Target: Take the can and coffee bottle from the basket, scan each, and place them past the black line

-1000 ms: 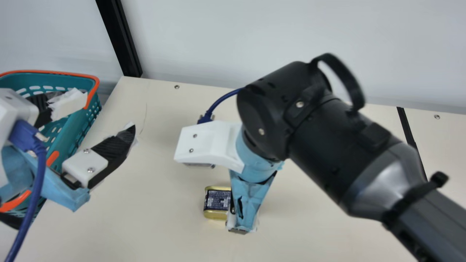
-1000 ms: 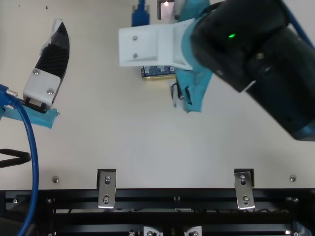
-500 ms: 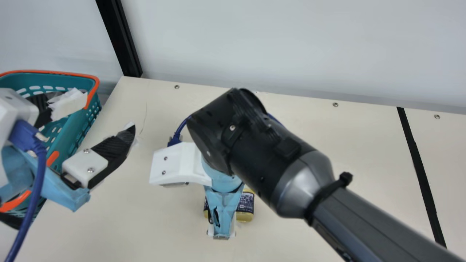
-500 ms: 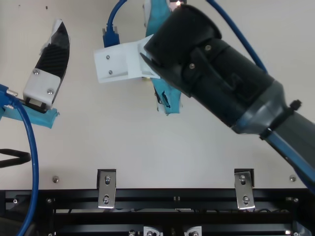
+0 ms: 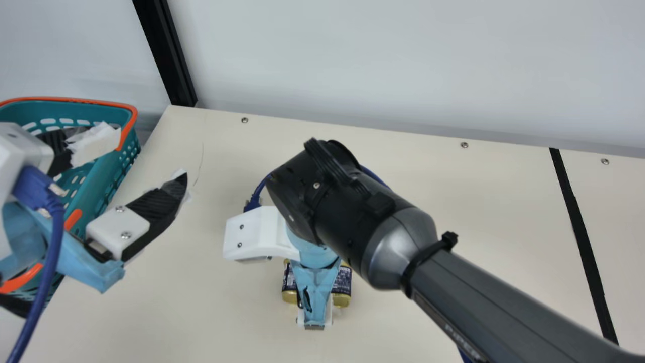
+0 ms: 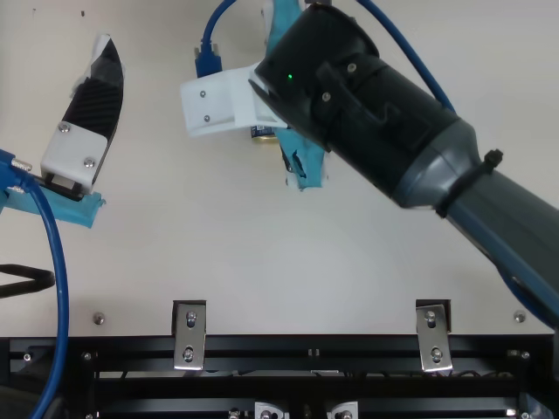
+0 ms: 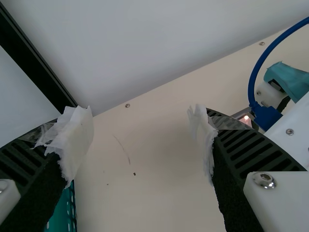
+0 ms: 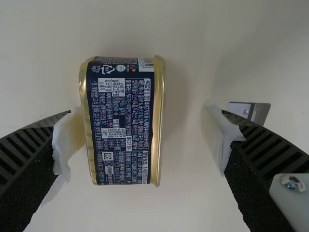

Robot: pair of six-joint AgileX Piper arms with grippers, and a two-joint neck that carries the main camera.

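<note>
Near edge: a black metal frame (image 6: pixel 262 346) with silver brackets (image 6: pixel 189 334) screwed on at left and right.
Right gripper (image 5: pixel 315 292): spread wide above the cream tabletop (image 5: pixel 227 317), grasping nothing; its ribbed black fingers wear torn white tape.
Can (image 8: pixel 120 121): on the table between those fingers, closer to the near one – whether they touch, I cannot tell. It is rectangular with rounded corners, gold metal rims and a dark blue label of dense white print, part of a barcode and a recycling mark.
Small grey device (image 8: pixel 248 112): on the far side of the can, just beside the far finger, with a red glint.
Room to the right: cream tabletop runs from the can to the black line (image 5: pixel 584 237), the right arm (image 5: pixel 484 292) slanting across above it.
Left gripper (image 5: pixel 151 155): wide apart and holding nothing, one finger over the basket, the other over the table.
Basket (image 5: pixel 75 101): at the left edge, teal perforated plastic with an orange rim.
Far edge: screw heads (image 5: pixel 464 145) dot the tabletop before a pale, smooth wall (image 5: pixel 378 60).
</note>
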